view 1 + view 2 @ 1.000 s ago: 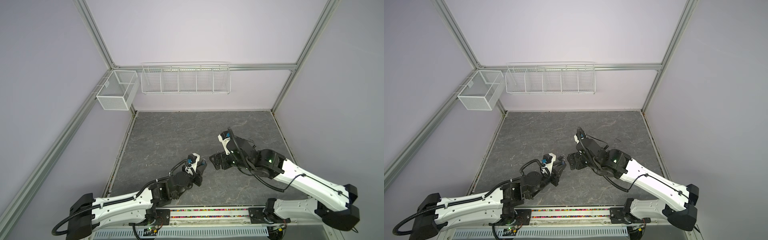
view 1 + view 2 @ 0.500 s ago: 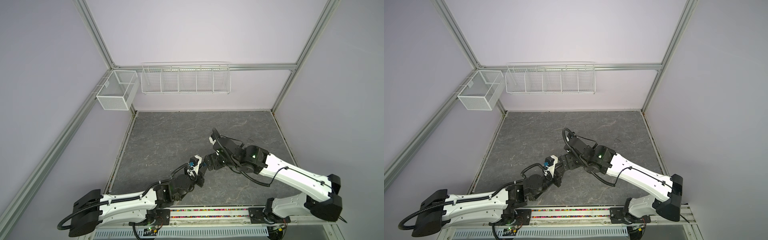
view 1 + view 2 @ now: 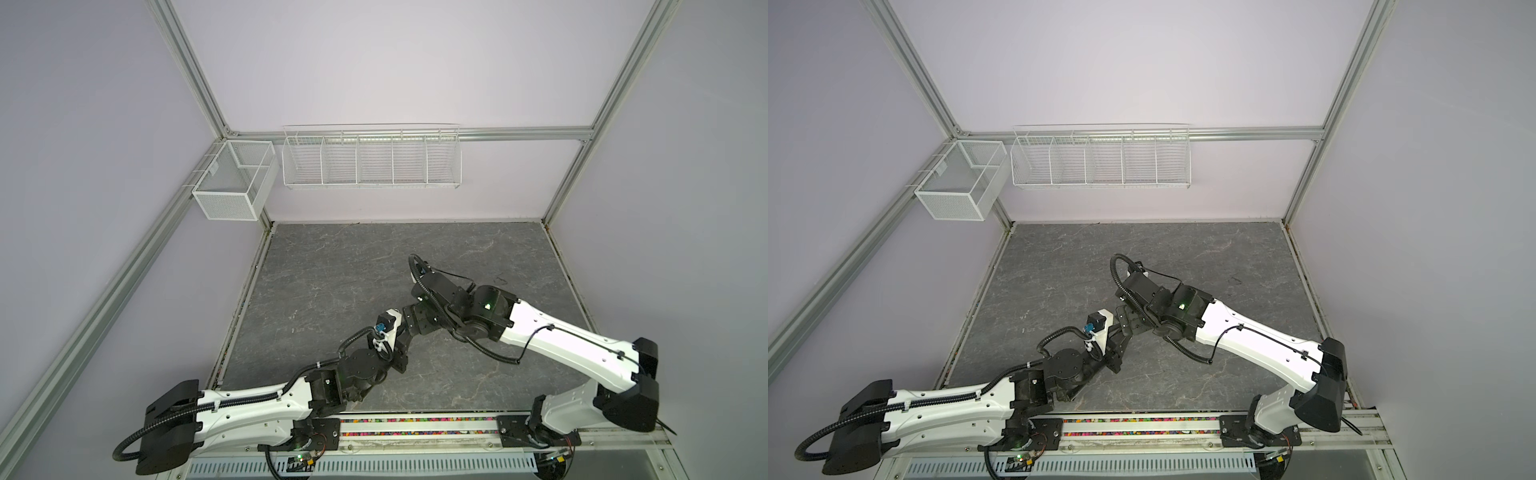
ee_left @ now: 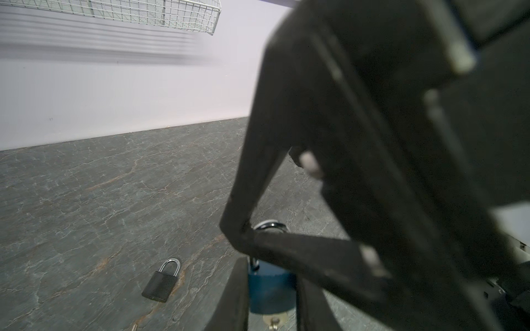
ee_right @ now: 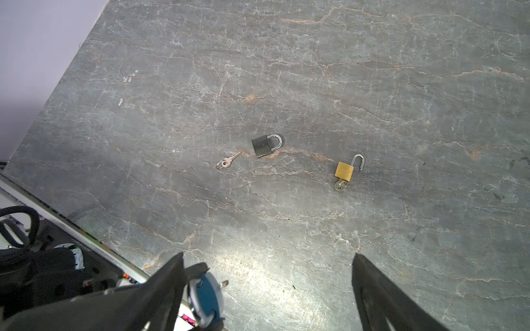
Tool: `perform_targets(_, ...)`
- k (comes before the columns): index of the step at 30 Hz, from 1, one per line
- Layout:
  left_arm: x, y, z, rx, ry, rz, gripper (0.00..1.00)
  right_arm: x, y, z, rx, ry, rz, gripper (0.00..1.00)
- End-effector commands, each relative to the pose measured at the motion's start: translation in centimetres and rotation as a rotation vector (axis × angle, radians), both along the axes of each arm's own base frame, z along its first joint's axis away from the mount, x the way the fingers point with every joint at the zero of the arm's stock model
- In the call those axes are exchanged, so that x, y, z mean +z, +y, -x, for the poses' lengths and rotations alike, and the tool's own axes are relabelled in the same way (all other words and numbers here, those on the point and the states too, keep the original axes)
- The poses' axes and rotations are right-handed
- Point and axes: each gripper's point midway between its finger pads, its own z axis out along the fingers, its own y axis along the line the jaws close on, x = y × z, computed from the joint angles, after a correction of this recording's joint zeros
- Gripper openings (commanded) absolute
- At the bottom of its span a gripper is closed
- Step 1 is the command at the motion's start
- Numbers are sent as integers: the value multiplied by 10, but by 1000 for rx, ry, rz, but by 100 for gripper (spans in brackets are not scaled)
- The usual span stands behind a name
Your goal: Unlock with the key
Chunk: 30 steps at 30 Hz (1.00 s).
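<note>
Now the right gripper point(image 5: 268, 256) has swung left to the left gripper point(image 4: 271, 286) — jaws wide, empty. It squeezes the blue lock point(image 5: 208, 296), front middle — next, pinch and turn its key point(image 4: 274, 320).

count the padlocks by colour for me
blue padlock: 1
black padlock: 1
brass padlock: 1
total: 3
</note>
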Motion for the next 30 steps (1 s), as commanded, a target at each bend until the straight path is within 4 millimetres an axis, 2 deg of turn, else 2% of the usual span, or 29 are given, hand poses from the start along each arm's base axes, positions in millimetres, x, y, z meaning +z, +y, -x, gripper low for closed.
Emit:
perform_targets(1,8,1,1,3,-28,17,0,4,-4,-4,-15,-24,40,92)
perform_targets(6,6,1,2,1,-29,8,0,4,-5,-5,-14,-29,67,92)
perform_targets(18,8,-1,4,-10,-34,17,0,4,-27,-5,-8,-43,163,92)
perform_targets(22,9,-1,5,-14,-39,15,0,11,-32,-7,7,-66,185,93)
perform_targets(30,13,-4,10,-43,-60,12,0,12,-31,-6,56,-44,223,93)
